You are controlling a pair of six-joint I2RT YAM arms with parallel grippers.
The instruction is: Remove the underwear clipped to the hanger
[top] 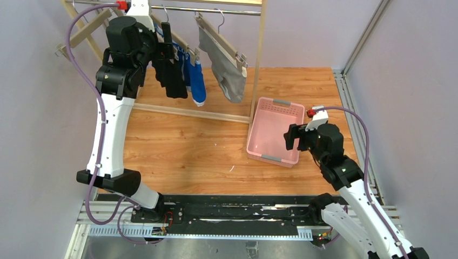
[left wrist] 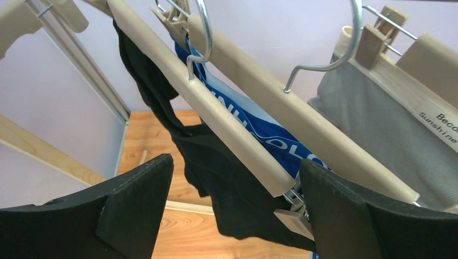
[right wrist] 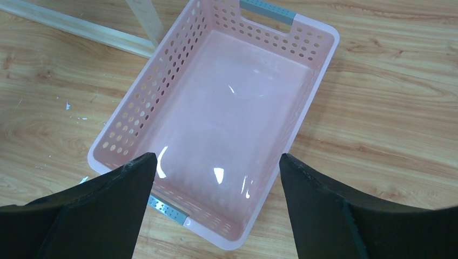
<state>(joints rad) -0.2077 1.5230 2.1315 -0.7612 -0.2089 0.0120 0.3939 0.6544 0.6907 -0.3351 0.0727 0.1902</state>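
Note:
Three briefs hang from clip hangers on a wooden rack: black (top: 174, 78), bright blue (top: 196, 81) and grey (top: 228, 73). In the left wrist view the black brief (left wrist: 227, 178) hangs from the nearest hanger bar (left wrist: 216, 113), the blue one with white lettering (left wrist: 259, 129) is behind it, and the grey one (left wrist: 378, 124) is at the right. My left gripper (top: 166, 46) is open up at the rack, its fingers either side of the black brief's hanger end and clip (left wrist: 289, 216). My right gripper (top: 291, 137) is open and empty above the pink basket (top: 270, 110).
The pink basket (right wrist: 318, 70) has nothing in it and stands on the wooden tabletop right of the rack's post (top: 258, 59). The rack's base rail (top: 189, 113) lies across the table. A metal frame runs along the right edge (top: 348, 102).

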